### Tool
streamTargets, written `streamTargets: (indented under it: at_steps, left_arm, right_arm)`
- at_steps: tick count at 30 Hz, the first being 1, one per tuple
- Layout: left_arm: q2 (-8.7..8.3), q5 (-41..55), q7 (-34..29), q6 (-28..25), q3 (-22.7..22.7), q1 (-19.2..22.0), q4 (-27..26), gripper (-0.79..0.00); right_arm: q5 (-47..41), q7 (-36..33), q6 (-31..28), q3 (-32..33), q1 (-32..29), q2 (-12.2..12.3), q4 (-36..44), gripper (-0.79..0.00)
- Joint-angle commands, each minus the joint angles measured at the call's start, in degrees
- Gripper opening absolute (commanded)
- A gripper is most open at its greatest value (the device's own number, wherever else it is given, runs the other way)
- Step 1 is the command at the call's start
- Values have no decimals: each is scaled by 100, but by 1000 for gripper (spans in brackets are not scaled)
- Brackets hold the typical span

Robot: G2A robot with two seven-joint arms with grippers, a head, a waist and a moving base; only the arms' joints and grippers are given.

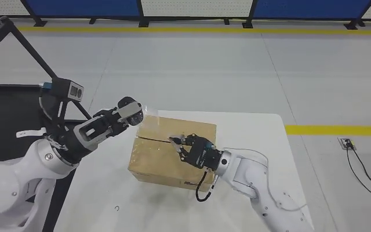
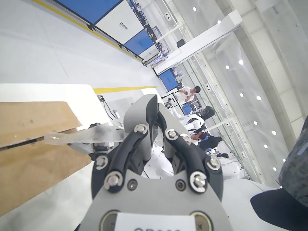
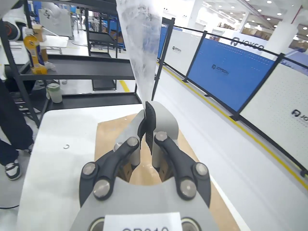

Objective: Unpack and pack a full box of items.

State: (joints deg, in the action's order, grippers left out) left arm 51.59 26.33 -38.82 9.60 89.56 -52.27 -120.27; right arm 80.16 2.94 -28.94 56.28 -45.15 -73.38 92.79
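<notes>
The cardboard box (image 1: 171,152) sits on the white counter (image 1: 255,130). In the right wrist view, the right pincer (image 3: 147,115) is pressed shut on a clear tape strip (image 3: 139,49) above the lid. In the left wrist view, the left pincer (image 2: 157,115), beside the box's corner, pinches the strip's other end.

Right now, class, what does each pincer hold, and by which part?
Both hold one strip of clear tape: the right pincer pinches one end, the left pincer apparently the other.
</notes>
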Motion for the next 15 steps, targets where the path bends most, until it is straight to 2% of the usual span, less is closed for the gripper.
streamTargets:
  at_steps: [1, 9, 15]
  left_arm:
    - [-3, 89, 0, 39, 74, -75, 33, -785]
    - [-30, 400, -205, 259, 390, -457, 80, -785]
    - [-31, 646, -91, 273, 668, -782, 92, -785]
  right_arm:
    - [428, 11, 139, 65, -98, 28, 179, -785]
    - [1984, -300, 1148, 182, -421, 85, 685, -785]
    - [2755, -807, 1498, 89, -450, 64, 769, -785]
